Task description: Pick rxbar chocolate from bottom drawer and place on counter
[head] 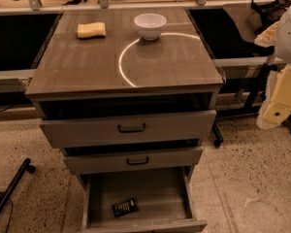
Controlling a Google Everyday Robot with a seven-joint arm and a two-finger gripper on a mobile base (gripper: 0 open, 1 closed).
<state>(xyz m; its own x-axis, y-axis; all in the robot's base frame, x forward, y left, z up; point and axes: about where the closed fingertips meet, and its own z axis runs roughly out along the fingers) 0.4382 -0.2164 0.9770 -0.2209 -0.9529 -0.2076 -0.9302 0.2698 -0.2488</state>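
Note:
The rxbar chocolate (124,207), a small dark bar with pale print, lies flat on the floor of the bottom drawer (179,198), near its front and left of centre. The bottom drawer is pulled wide open. The counter (87,62) is the grey-brown cabinet top with a bright curved light arc. My gripper (277,108) hangs at the right edge of the view, higher than the counter top, well to the right of the cabinet and far above the bar. It holds nothing that I can see.
A yellow sponge (91,29) and a white bowl (150,24) sit at the back of the counter. The two upper drawers (131,128) with black handles stand slightly ajar. A black chair leg (12,188) lies on the floor at left.

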